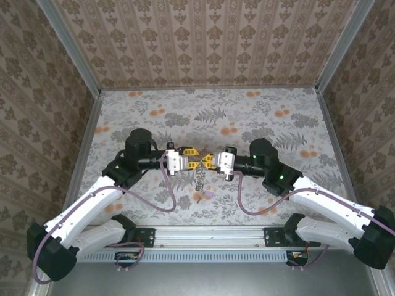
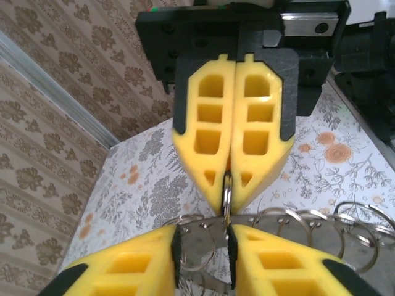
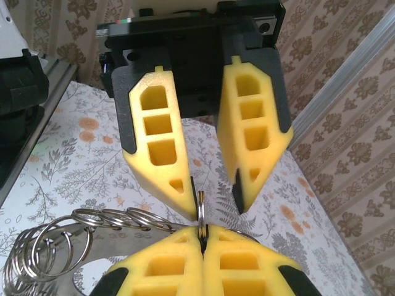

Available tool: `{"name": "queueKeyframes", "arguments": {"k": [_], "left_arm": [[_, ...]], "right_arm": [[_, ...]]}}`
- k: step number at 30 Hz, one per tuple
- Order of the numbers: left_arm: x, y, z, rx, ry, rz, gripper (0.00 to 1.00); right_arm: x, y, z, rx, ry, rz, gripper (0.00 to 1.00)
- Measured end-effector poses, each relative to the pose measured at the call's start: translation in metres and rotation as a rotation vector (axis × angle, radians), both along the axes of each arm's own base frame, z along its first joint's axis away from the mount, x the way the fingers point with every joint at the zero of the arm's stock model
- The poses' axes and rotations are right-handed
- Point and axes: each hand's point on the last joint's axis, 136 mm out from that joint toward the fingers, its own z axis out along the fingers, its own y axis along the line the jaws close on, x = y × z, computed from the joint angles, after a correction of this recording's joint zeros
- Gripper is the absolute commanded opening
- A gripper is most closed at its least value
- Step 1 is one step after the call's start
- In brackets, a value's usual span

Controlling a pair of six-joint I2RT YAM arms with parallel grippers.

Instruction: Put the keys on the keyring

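The two arms meet over the middle of the table (image 1: pixel 247 117), a little nearer to its near edge than to the far one, with the pincers tip to tip.

The right gripper (image 1: pixel 208 161) is closed. In its own wrist view the two yellow fingers (image 3: pixel 166 265) press flat together and pinch one thin metal ring between them. The left wrist view shows the same: the right gripper (image 2: pixel 226 188) has its tips together around the edge of that ring.

The left gripper (image 3: pixel 213 197) is open. Its fingers stand apart, one on each side of the pinched ring. I cannot tell if they touch it.

The keyring (image 2: pixel 290 225) is a flat grey metal strip with many silver split rings threaded through holes along it. In the wrist views it spreads to the side of the pincers, above the flowered table. In the top view the keyring (image 1: pixel 200 179) hangs down as a grey string from the place where the pincers meet.

The keys (image 1: pixel 207 193) are a small pale purple cluster. They lie on the table just under the hanging end, toward the near edge. Whether they are joined to the strip is too small to see.
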Motion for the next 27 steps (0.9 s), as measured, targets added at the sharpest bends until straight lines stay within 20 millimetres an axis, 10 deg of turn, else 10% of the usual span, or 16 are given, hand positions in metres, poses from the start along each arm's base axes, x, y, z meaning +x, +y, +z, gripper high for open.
{"name": "queueKeyframes", "arguments": {"k": [27], "left_arm": [[-0.025,0.010,0.039,-0.071,0.018,-0.056,0.29]], "right_arm": [[-0.011,0.002,0.039,0.221,0.025,0.143,0.00]]}}
